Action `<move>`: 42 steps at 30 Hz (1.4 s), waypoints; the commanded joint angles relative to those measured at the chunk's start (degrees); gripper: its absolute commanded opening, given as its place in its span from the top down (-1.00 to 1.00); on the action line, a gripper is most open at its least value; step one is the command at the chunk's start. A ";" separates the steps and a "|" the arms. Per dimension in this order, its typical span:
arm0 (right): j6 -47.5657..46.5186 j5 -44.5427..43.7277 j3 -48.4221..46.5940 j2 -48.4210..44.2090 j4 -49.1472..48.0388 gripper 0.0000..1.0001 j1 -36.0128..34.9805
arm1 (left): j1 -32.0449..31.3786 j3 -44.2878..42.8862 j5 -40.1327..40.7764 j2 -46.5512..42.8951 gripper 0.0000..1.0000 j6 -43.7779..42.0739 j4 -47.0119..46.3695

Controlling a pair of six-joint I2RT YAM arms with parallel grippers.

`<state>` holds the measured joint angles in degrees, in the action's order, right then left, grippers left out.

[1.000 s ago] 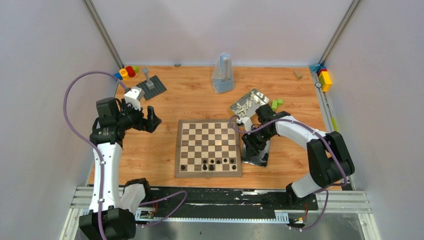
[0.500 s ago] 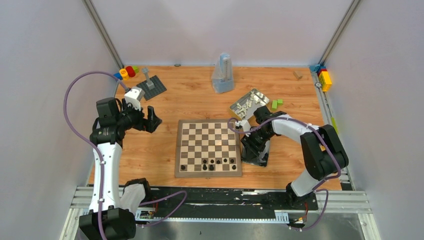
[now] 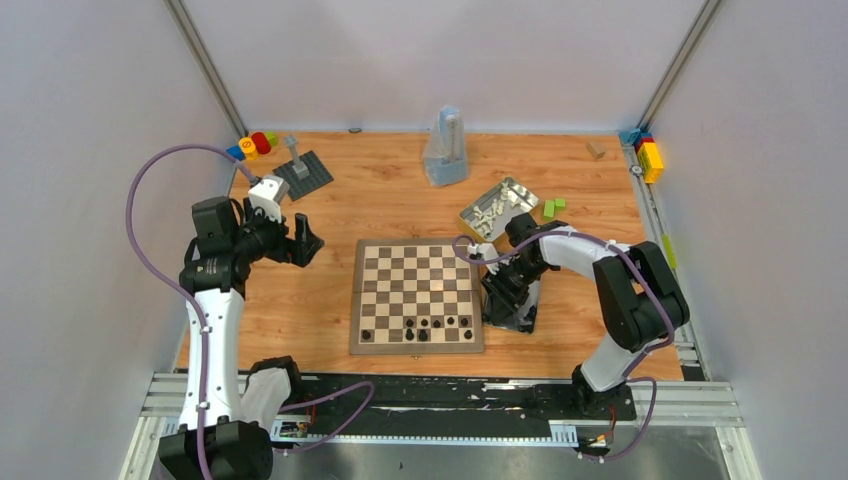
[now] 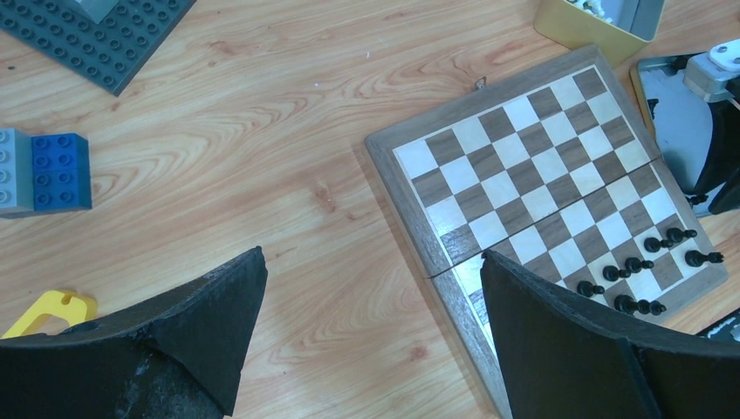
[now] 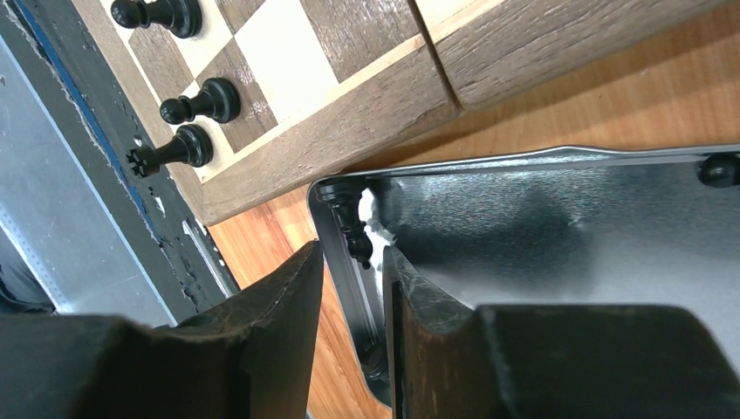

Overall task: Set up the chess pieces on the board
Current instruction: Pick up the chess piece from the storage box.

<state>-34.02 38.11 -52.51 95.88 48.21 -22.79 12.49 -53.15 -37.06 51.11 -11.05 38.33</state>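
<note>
The board point(image 3: 357, 300) lies mid-table, with several black chess pieces point(image 3: 437, 323) on its two near rows. My left gripper point(image 3: 305, 240) hovers open over bare wood left of the board point(image 4: 524, 175); nothing is between its fingers point(image 4: 218, 305). My right gripper point(image 3: 497, 298) is low over a dark metal tin point(image 3: 522, 318) at the board's right edge. In the right wrist view its fingers point(image 5: 288, 297) straddle the tin's corner wall point(image 5: 340, 262) with a narrow gap. A black piece point(image 5: 353, 229) lies inside that corner just beyond the tips, not gripped. Another black piece point(image 5: 720, 170) sits farther in.
A second tin point(image 3: 497, 207) holding white pieces stands behind the right arm, with green blocks point(image 3: 553, 207) beside it. A grey studded plate point(image 3: 303, 172), coloured blocks point(image 3: 255, 145) and a clear bag point(image 3: 445, 150) sit at the back. More blocks point(image 3: 648, 155) rest on the right rail.
The right arm's elbow has swung in toward the board and its jaws have narrowed over the tin's corner. The left arm has not moved.
</note>
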 commanded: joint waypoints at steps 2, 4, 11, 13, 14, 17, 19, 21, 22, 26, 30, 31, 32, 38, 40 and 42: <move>-2.11 1.42 -1.50 1.33 0.44 0.40 0.24 | 0.52 0.32 -1.14 -1.35 -1.00 -0.97 -1.68; -2.10 1.36 -1.75 1.54 0.57 0.45 0.24 | 0.52 0.32 -1.14 -1.49 -1.00 -0.99 -1.63; -2.28 2.26 -3.16 0.88 1.47 0.64 0.84 | 0.52 0.45 -1.09 -2.03 -1.00 -1.12 -1.55; -2.43 2.47 -3.48 0.62 1.75 0.68 1.03 | 0.52 0.49 -1.14 -2.15 -1.00 -1.19 -1.51; -2.45 2.54 -3.54 0.44 1.85 0.69 1.08 | 0.52 0.50 -1.12 -2.16 -1.00 -1.31 -1.50; -2.62 2.97 -3.88 0.14 2.34 0.74 1.34 | 0.52 0.50 -1.09 -2.16 -1.00 -1.26 -1.50; -2.80 3.26 -4.12 0.11 2.71 0.77 1.33 | 0.52 0.50 -1.10 -2.16 -1.00 -1.37 -1.62; -2.94 3.69 -4.36 0.22 3.25 0.81 1.32 | 0.51 0.56 -1.11 -2.09 -1.00 -1.40 -1.59; -3.09 3.77 -4.57 0.19 3.53 0.84 1.36 | 0.51 0.58 -1.20 -2.08 -1.00 -1.40 -1.59; -3.67 3.00 -5.19 0.11 4.69 0.94 1.41 | 0.52 0.59 -1.17 -2.15 -1.00 -1.57 -1.46; -4.26 0.20 -6.51 -0.73 7.00 1.00 1.39 | 0.55 0.44 -1.06 -2.36 -1.00 -1.88 -1.21; -4.43 -0.87 -7.07 -1.38 7.91 1.00 1.30 | 0.52 0.35 -1.03 -2.45 -1.00 -1.98 -1.21; -4.66 -1.78 -7.80 -2.03 9.16 1.00 1.34 | 0.52 0.29 -0.90 -2.48 -1.00 -2.06 -1.18; -5.37 -9.91 -14.02 -5.21 18.10 1.00 -1.49 | 0.52 0.12 0.43 -2.64 -1.00 -1.94 -1.30; -4.72 -13.78 -16.24 -5.51 20.78 1.00 -4.45 | 0.52 -0.23 1.69 -2.42 -1.00 -1.23 -1.41; -3.77 -18.62 -18.24 -5.61 23.10 1.00 -8.67 | 0.53 -0.80 3.34 -2.04 -1.00 -0.14 -1.37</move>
<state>-37.60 28.21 -66.17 92.44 64.20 -25.23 12.49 -52.56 -36.07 49.30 -11.86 38.33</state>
